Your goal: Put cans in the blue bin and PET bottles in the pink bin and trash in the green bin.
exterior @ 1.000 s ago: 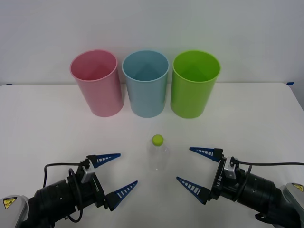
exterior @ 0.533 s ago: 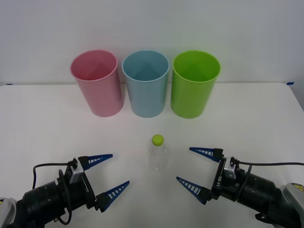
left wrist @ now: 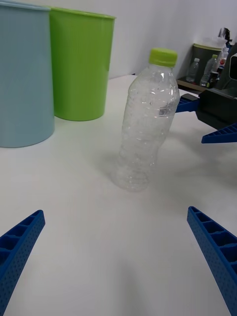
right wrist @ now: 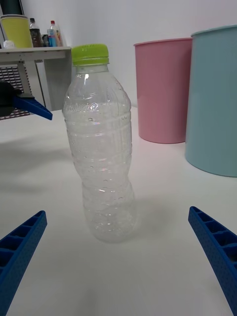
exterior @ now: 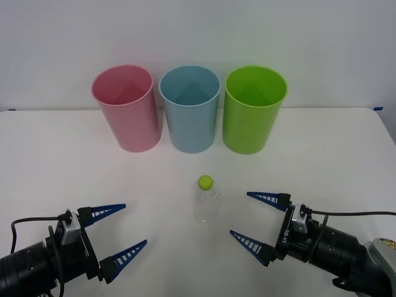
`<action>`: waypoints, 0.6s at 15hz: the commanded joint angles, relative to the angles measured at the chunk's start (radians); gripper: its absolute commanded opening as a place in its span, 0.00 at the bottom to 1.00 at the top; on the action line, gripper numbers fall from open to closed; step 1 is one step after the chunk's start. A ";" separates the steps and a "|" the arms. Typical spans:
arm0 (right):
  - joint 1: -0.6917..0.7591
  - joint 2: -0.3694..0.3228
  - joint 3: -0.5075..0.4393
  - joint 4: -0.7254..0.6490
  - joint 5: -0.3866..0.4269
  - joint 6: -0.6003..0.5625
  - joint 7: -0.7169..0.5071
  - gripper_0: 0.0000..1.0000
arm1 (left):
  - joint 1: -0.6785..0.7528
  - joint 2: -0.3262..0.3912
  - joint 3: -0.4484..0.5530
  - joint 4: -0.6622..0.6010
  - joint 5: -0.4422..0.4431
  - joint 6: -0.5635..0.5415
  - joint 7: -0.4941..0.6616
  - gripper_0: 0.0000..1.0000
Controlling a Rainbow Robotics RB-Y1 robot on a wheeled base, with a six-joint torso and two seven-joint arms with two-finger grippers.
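Observation:
A small clear PET bottle [exterior: 206,202] with a lime-green cap stands upright on the white table, also seen as the PET bottle [right wrist: 101,148] and the PET bottle [left wrist: 145,123]. Behind it stand the pink bin [exterior: 125,109], the blue bin [exterior: 190,109] and the green bin [exterior: 254,110] in a row. My right gripper [exterior: 258,221] is open just right of the bottle, nothing between its fingers. My left gripper [exterior: 113,234] is open at the lower left, well away from the bottle.
The white table [exterior: 62,167] reaches a pale wall behind the bins. A shelf with bottles [right wrist: 29,34] stands off to the side in the room. Bare table lies between the bottle and the bins.
My left gripper has drawn back toward the lower left, away from the bottle. The right gripper, the bottle and the bins have not moved.

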 commanded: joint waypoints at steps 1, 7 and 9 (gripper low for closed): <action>0.000 0.000 0.000 0.000 0.000 0.000 0.000 1.00 | 0.050 0.005 0.027 -0.056 0.000 0.000 0.009 1.00; 0.000 0.000 0.000 0.000 0.000 0.000 0.000 1.00 | 0.190 0.034 0.106 -0.216 -0.008 -0.013 0.052 1.00; 0.000 0.000 0.000 0.000 0.000 0.000 0.000 1.00 | 0.233 0.044 0.144 -0.269 -0.009 -0.023 0.097 1.00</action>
